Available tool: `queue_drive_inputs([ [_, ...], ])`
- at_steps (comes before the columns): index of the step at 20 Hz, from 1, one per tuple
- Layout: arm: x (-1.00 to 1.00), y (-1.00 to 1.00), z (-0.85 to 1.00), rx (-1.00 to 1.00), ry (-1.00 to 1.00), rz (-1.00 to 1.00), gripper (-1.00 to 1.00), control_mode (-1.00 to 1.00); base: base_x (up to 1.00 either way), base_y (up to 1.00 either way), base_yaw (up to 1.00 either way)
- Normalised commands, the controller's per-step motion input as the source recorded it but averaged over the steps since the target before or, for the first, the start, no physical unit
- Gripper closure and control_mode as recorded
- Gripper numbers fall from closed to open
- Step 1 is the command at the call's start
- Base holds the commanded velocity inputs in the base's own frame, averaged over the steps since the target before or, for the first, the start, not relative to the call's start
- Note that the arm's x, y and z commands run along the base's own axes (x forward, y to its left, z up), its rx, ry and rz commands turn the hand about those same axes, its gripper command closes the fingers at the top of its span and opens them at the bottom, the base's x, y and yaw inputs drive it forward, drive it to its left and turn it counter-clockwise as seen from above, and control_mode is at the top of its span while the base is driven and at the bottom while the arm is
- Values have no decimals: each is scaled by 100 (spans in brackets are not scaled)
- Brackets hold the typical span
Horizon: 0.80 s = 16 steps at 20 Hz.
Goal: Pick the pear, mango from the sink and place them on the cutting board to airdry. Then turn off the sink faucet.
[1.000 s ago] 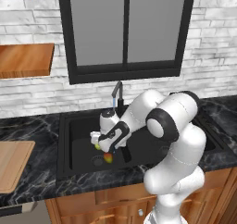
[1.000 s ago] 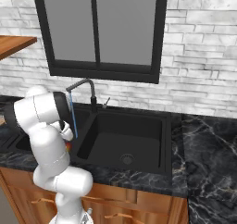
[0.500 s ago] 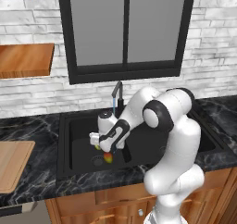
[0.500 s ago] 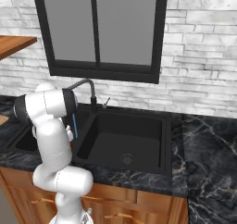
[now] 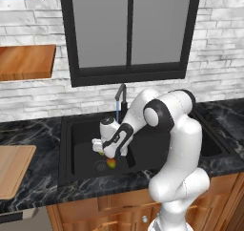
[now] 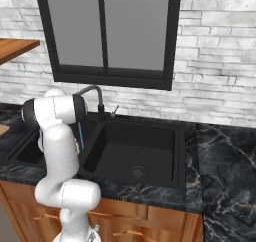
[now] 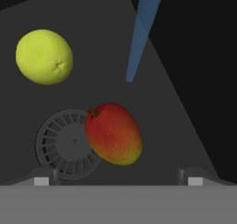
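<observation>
**A:** Where is the end effector?

**B:** Low in the left basin of the sink, seen from the left base camera. It hangs just above the mango, which lies on the basin floor beside the round drain.

**A:** Is it holding anything?

**B:** No. In the hand view the two finger tips stand wide apart at the bottom edge, one on each side, with nothing between them. The mango lies ahead of them, between the tips in line but not touched by either.

**A:** And the pear?

**B:** The pear sits on the same basin floor, apart from the mango, past the drain. The mango overlaps the drain's edge.

**A:** Is the water on?

**B:** Yes. A thin blue stream falls to the basin floor near the mango without touching it. From the left base camera it drops from the sink faucet spout.

**A:** The cutting board?

**B:** The cutting board lies on the dark marble worktop to the left of the sink, well apart from both fruits. From the right base camera the faucet's silver lever stands tilted behind the right basin.
</observation>
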Motion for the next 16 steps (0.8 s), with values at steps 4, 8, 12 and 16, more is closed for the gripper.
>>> queue_drive_inputs([
  [4, 7, 0, -17, 0, 0, 0, -100, -100, 0, 0, 0],
  [8, 4, 0, -18, 0, 0, 0, -100, -100, 0, 0, 0],
  [12, 2, 0, -16, 0, 0, 0, -100, -100, 0, 0, 0],
  [16, 3, 0, -18, 0, 0, 0, -100, -100, 0, 0, 0],
])
